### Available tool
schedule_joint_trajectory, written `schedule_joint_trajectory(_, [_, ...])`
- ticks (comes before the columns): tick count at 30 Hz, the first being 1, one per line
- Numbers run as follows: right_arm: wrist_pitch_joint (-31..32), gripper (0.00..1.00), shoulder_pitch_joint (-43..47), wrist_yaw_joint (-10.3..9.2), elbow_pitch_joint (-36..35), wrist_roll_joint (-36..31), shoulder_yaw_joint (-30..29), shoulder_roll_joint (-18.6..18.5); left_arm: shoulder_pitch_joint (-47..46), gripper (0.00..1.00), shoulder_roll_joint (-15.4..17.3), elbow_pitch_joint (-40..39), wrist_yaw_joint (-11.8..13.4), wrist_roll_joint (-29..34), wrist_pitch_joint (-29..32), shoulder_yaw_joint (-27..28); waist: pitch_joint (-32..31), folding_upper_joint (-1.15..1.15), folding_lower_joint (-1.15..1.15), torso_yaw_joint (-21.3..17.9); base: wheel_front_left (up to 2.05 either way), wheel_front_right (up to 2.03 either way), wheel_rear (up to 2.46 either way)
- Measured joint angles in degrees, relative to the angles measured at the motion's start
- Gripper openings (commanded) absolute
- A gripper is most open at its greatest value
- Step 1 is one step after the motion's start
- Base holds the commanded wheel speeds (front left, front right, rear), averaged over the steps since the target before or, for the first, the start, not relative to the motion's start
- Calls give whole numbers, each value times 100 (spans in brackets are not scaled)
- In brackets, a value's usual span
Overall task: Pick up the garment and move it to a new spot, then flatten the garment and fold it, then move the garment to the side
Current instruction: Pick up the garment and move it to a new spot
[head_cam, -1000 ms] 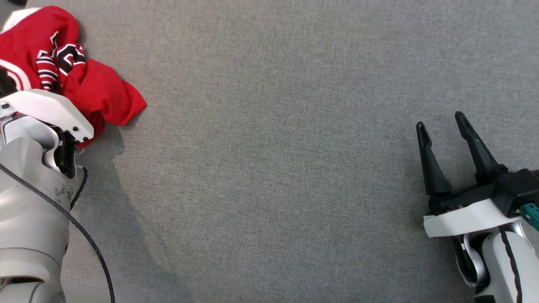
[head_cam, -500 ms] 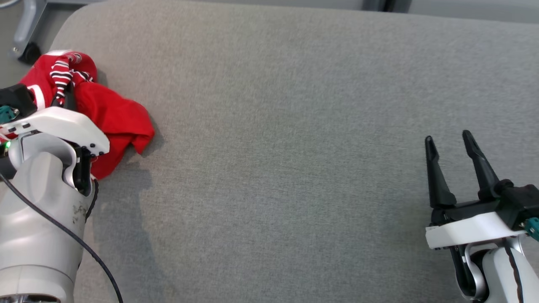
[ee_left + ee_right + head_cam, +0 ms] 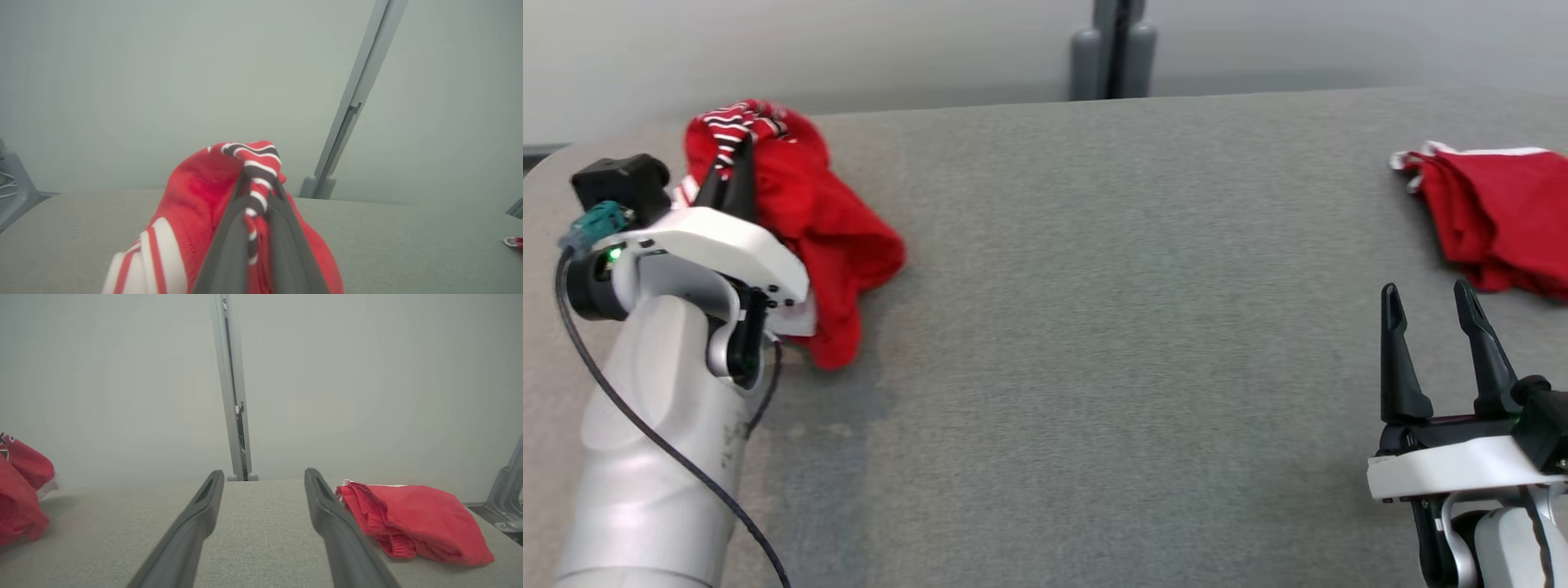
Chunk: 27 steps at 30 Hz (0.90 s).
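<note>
The left pincer (image 3: 731, 163) is clamped on the striped trim of the red garment (image 3: 837, 233), which bunches beside it above the table (image 3: 1094, 343). The right pincer (image 3: 1425, 294), spread apart and empty, sits well right of the garment.

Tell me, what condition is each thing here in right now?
Left gripper: shut on the striped garment by its trim.
Striped garment: crumpled, held by the left gripper.
Right gripper: open, empty.
Plain red garment: roughly folded, lying loose on the table.
</note>
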Motion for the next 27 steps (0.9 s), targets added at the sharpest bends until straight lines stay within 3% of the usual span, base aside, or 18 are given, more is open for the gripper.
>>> schedule_joint_trajectory(10, [-1, 100, 77, 0, -4, 48, 66, 85, 1019, 0, -286, -2265, 330, 0, 1084, -425, -183, 0, 0, -945, 0, 0, 0])
schedule_joint_trajectory(15, [-1, 100, 77, 0, 12, 93, 96, 113, 1425, 0, -383, -2963, 506, 8, 1489, -658, -212, 0, 0, -1385, 0, 0, 0])
schedule_joint_trajectory(20, [-1, 100, 84, 0, 27, 172, 135, 119, 1738, 0, -464, -3072, 600, 11, 1729, -964, -239, 0, 0, -1735, 0, 0, 0])
schedule_joint_trajectory(27, [-1, 100, 92, 0, 44, 366, 459, 122, 1939, 0, -558, -2170, 639, 152, 1460, -1351, -229, 0, 0, -2015, 0, 0, 0])
